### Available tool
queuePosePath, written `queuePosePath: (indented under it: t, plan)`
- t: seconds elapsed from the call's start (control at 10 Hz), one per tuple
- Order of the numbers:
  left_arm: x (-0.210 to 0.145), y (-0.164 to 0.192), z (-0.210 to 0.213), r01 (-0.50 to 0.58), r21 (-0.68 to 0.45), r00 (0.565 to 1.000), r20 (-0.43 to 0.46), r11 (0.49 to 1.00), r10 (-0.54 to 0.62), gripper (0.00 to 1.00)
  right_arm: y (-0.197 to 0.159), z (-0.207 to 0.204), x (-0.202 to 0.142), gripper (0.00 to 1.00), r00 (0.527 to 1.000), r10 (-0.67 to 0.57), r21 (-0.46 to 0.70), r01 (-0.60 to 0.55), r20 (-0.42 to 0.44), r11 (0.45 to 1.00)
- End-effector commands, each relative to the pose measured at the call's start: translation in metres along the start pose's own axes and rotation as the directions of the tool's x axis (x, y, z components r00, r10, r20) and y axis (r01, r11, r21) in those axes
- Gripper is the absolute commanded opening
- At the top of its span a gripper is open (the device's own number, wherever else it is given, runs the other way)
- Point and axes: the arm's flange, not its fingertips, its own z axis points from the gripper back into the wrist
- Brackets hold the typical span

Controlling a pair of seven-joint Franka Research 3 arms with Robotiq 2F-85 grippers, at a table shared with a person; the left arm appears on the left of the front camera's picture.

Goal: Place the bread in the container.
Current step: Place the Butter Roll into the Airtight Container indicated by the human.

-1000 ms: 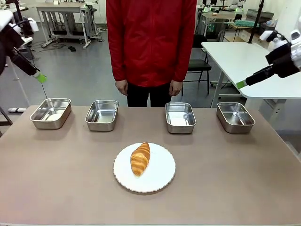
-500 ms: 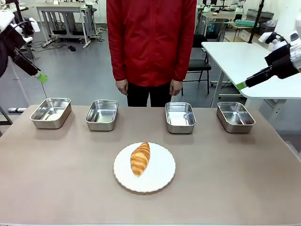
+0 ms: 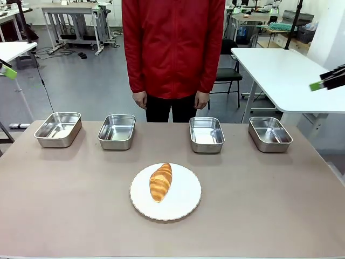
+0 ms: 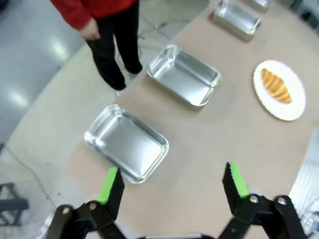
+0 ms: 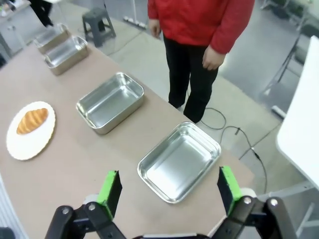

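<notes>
The bread [image 3: 160, 182], a golden-brown ridged roll, lies on a round white plate [image 3: 183, 198] at the table's middle front. Several alike steel containers stand in a row behind it, from the leftmost container [image 3: 58, 129] to the rightmost container [image 3: 269, 134], all with nothing in them. In the left wrist view my left gripper [image 4: 172, 184] hangs open high above the row's end container [image 4: 126, 143], with the bread [image 4: 275, 85] far off. My right gripper [image 5: 168, 188] is open too, high over another end container [image 5: 179, 162]; the bread [image 5: 32, 121] lies far left.
A person in a red jacket [image 3: 172, 48] stands at the far edge behind the row, hands hanging down. The brown table [image 3: 269, 210] has bare room around the plate. A white table [image 3: 280, 70] stands off to the back right.
Both arms have drawn back outward and upward; in the front view only the green-tipped fingers of each show at the picture's edges. The bread and containers have not moved.
</notes>
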Motion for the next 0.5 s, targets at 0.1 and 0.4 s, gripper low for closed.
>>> queuePosePath:
  t: [0.1, 0.4]
  plan:
    - [-0.019, 0.032, 0.017, 0.031, -0.051, 0.996, 0.087, 0.998, -0.026, 1.0, -0.034, 0.017, -0.026, 1.0, 0.997, -0.017, 0.02, 0.016, 0.072, 1.0]
    - [-0.04, 0.036, 0.046, 0.045, 0.039, 0.99, 0.135, 0.998, -0.05, 1.0, -0.048, 0.033, -0.038, 1.0, 0.995, -0.036, -0.011, 0.038, 0.096, 0.999]
